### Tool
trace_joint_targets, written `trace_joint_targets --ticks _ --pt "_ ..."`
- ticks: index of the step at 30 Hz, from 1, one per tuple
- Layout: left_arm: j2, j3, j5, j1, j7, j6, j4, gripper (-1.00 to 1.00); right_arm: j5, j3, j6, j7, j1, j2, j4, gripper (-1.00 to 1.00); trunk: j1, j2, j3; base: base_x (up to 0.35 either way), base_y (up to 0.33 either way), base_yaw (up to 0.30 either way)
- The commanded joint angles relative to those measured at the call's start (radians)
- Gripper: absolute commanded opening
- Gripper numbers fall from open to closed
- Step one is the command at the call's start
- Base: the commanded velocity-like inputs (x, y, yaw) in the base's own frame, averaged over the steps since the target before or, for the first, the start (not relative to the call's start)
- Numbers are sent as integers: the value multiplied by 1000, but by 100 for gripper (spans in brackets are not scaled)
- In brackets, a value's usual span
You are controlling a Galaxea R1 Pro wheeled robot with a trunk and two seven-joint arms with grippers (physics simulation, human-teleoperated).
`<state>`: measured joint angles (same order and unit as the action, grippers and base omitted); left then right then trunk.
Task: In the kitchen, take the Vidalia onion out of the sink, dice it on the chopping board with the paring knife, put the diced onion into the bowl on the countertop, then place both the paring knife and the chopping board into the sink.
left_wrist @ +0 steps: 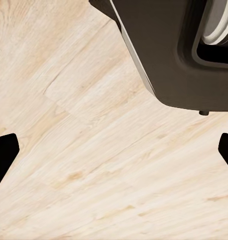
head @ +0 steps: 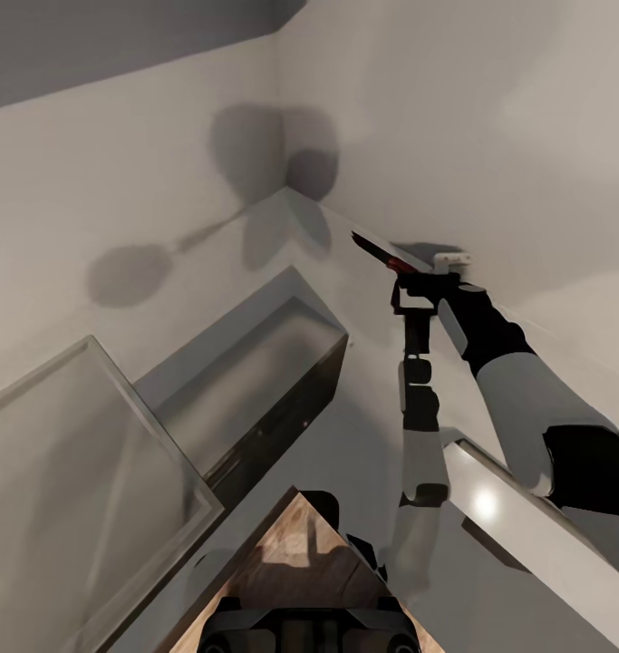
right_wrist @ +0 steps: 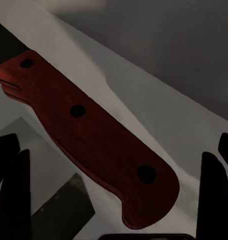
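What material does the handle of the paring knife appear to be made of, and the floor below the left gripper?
The paring knife has a handle that looks like reddish-brown wood or a wood-like composite, matte, with faint grain lines and three dark rivets. The floor looks like pale wood planks or laminate: light beige, visible grain and plank seams, low sheen. As these are renders, the true material stays open.

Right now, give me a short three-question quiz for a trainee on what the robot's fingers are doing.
1. True or false: the right fingers hold the paring knife raised in the air.
2. How many dark rivets show on the knife's reddish handle in the right wrist view? A) two B) three C) five
3. Fill in: the left fingers are spread apart over a pale ______ floor.

Key: 1 false; 2 B; 3 wooden.
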<state>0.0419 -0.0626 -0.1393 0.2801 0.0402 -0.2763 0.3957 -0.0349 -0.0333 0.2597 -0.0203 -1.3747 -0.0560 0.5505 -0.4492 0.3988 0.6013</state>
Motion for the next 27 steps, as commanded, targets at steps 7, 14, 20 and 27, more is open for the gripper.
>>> trace_joint_targets --ticks 7,14,20,27 --pt "1 -6 -11 1 1 -2 2 100 4 -5 10 -3 0 7 -28 100 -1 1 1 0 0 0" --pt "1 -6 -11 1 1 -3 2 100 4 -5 10 -3 0 21 -29 100 -1 1 1 0 0 0" --pt "1 -6 -11 1 1 -3 2 100 4 -5 10 -3 0 34 -30 100 -1 1 1 0 0 0" --pt "1 -6 -11 1 1 -3 2 100 4 -5 12 -4 0 43 -30 100 -1 1 1 0 0 0"
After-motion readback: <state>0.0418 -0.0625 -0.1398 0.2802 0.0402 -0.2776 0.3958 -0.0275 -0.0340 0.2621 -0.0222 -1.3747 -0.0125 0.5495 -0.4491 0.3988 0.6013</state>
